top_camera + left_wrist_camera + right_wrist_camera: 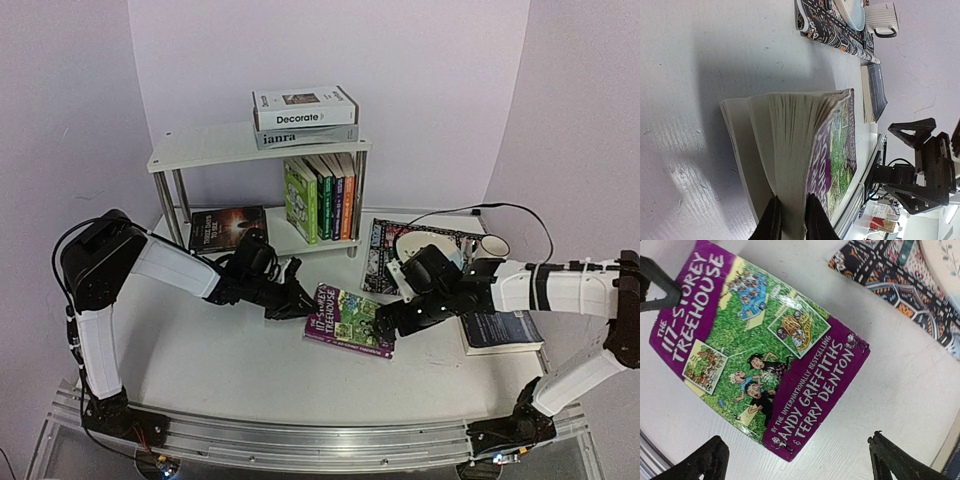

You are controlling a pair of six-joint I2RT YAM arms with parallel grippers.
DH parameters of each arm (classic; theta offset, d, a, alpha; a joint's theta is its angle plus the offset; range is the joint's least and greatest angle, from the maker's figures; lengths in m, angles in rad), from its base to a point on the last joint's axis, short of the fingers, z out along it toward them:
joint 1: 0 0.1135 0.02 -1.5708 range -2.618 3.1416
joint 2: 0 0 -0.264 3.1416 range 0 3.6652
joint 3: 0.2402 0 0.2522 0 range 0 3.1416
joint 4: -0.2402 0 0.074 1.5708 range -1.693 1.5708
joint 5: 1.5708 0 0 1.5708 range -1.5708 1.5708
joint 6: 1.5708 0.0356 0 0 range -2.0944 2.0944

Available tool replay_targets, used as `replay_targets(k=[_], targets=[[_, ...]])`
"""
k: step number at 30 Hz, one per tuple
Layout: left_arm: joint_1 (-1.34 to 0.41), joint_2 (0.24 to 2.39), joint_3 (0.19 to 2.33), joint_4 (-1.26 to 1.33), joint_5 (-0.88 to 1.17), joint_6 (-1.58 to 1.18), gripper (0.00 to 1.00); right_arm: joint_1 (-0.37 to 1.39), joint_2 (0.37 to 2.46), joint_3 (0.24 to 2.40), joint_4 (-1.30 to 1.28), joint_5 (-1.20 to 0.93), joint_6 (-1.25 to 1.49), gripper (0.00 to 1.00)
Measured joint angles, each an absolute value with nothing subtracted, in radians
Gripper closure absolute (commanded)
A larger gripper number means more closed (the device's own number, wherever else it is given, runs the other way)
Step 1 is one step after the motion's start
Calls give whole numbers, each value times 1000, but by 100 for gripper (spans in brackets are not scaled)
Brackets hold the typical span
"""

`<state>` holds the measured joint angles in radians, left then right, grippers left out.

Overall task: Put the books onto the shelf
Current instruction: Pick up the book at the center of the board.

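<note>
Left wrist shows left hand pinching pages of the purple book, right hand open above it.

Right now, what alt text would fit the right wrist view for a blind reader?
The purple paperback The 117-Storey Treehouse lies cover up on the white table, below the open right gripper. A patterned placemat shows at upper right.

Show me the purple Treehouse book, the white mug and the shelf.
purple Treehouse book [760, 350]: right wrist view, middle of front cover.
white mug [882, 16]: left wrist view, its side wall.
shelf [200, 151]: top external view, bare left of upper board.
</note>
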<state>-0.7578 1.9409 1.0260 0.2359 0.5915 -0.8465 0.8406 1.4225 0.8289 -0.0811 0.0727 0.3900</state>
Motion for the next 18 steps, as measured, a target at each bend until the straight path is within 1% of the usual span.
replay_targets(k=[5, 8, 12, 18], targets=[[-756, 1923, 1025, 234, 603, -858, 100, 963, 1403, 891, -107, 186, 243, 10], [-756, 1912, 1025, 234, 608, -865, 100, 1033, 1435, 938, -111, 245, 166, 11], [-756, 1910, 1025, 233, 608, -865, 100, 1129, 1531, 992, -112, 360, 71, 12], [-755, 1910, 1024, 233, 611, -865, 100, 1271, 1685, 1030, -124, 594, -44, 15]])
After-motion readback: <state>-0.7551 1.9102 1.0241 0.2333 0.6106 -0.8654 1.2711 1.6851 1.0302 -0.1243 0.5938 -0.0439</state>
